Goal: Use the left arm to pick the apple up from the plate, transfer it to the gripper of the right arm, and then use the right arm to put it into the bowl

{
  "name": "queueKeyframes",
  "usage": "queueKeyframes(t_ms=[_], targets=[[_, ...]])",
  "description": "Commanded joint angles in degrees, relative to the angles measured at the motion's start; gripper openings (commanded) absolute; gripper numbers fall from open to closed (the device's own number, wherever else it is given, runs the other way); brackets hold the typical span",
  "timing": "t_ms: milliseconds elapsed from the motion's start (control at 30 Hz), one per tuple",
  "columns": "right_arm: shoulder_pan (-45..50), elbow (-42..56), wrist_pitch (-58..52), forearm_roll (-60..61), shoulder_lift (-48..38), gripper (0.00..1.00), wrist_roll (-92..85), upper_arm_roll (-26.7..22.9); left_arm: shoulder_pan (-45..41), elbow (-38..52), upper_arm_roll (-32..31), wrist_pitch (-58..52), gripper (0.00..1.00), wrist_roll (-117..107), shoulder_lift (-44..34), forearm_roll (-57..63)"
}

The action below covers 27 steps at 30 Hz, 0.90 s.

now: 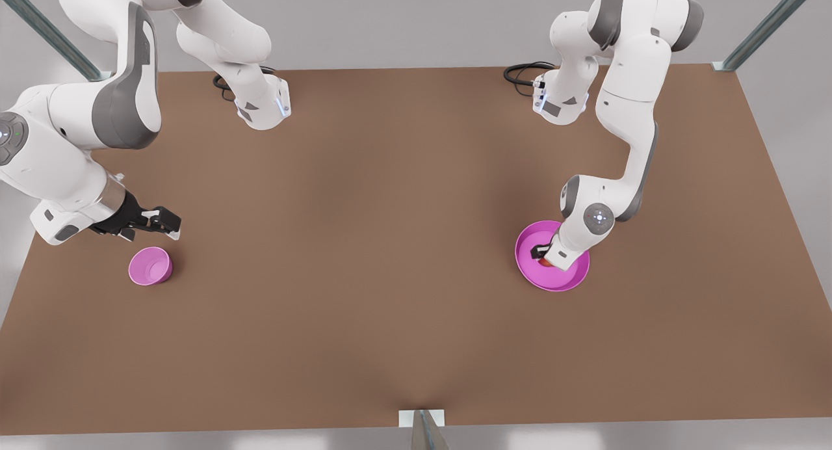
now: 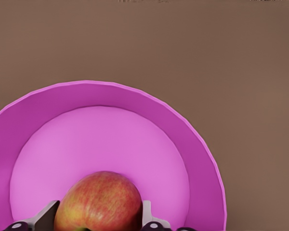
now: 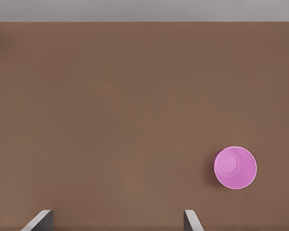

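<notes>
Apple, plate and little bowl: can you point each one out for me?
apple (image 2: pixel 98 202), left wrist view, middle of its red skin.
plate (image 2: pixel 192 144), left wrist view, its raised rim.
bowl (image 1: pixel 158 274), front view, its outer wall.

place: simulated lab bench | evidence: bare brown table (image 1: pixel 390 255), grey walls, metal frame struts (image 1: pixel 767 27)

Work surface: I see a flat brown table (image 1: pixel 403 242), matte and uniform, spanning most of the front view.
Backdrop: a plain pale grey wall (image 1: pixel 403 21) runs behind the table's far edge.
Frame: I note slanted metal struts at the far corners, one at the front view's left (image 1: pixel 45 27) and one at its right (image 1: pixel 767 27).
Near edge: a small light bracket (image 1: pixel 422 419) sits at the middle.
Lighting: soft and even, with faint shadows.
</notes>
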Motion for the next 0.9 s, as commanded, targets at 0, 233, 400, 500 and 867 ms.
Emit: queueKeyframes(t_ms=[0, 233, 400, 500, 867], targets=[[0.0, 0.0, -0.1, 0.0, -0.1, 1.00, 1.2, 0.0, 0.0, 0.0, 0.0, 0.7, 0.84, -4.0, 0.0, 0.1], [0.0, 0.0, -0.1, 0.0, -0.1, 1.00, 0.9, -0.1, -0.2, 0.1, 0.0, 1.3, 0.74, -4.0, 1.7, 0.1], [0.2, 0.2, -0.1, 0.0, -0.1, 1.00, 1.2, 0.1, -0.2, 1.0, -0.1, -7.7, 0.73, -3.9, -3.7, 0.1], [-0.1, 0.3, 0.0, 0.0, -0.1, 1.00, 0.9, 0.5, -1.5, 9.5, -0.4, -19.5, 0.73, -14.6, -5.0, -11.4], [-0.3, -0.1, -1.0, 0.1, -0.1, 1.00, 0.5, 0.4, -9.7, 34.1, -1.7, -33.5, 0.71, -47.4, 2.9, -80.1]])
